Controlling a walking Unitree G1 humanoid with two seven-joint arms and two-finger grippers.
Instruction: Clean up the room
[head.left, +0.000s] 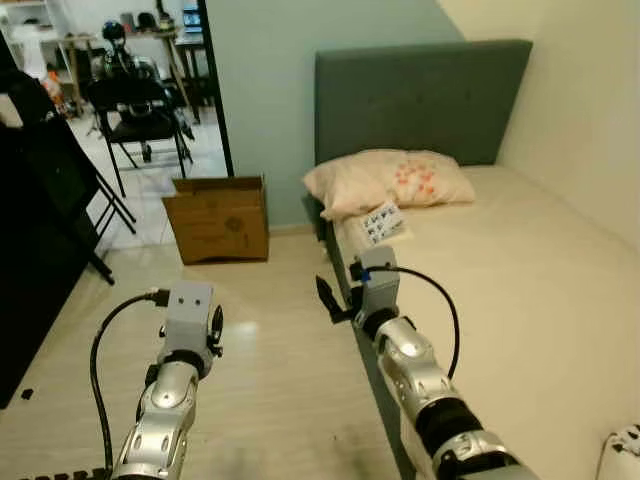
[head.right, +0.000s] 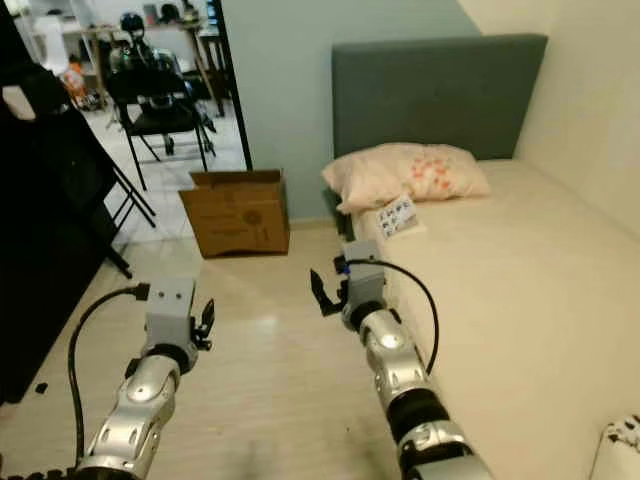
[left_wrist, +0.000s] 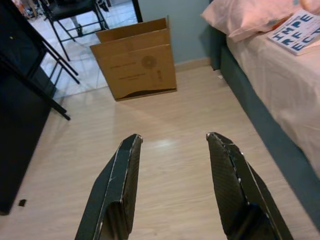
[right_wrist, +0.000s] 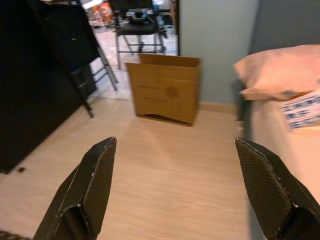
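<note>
Both arms reach forward over the pale wood floor (head.left: 270, 350) beside the bed (head.left: 540, 290). The left gripper (left_wrist: 172, 175) has its fingers spread apart with nothing between them; the right gripper (right_wrist: 175, 185) is spread wider still, also holding nothing.

The head views take in part of the bed with its grey-green headboard (head.left: 420, 95) and the chair (head.left: 140, 110) in the next room. The wrist views bring the cardboard box (left_wrist: 135, 57) closer, and the left one makes the book's (left_wrist: 297, 32) blue block lettering readable.

The book lies flat on the mattress at the bed's near edge, touching the front of the pink pillow (head.left: 390, 180), its long side angled across the corner of the bed. It lies well ahead of both grippers, to the right of the left one. The box stands open-topped on the floor against the wall (head.left: 270, 80), left of the bed.
</note>
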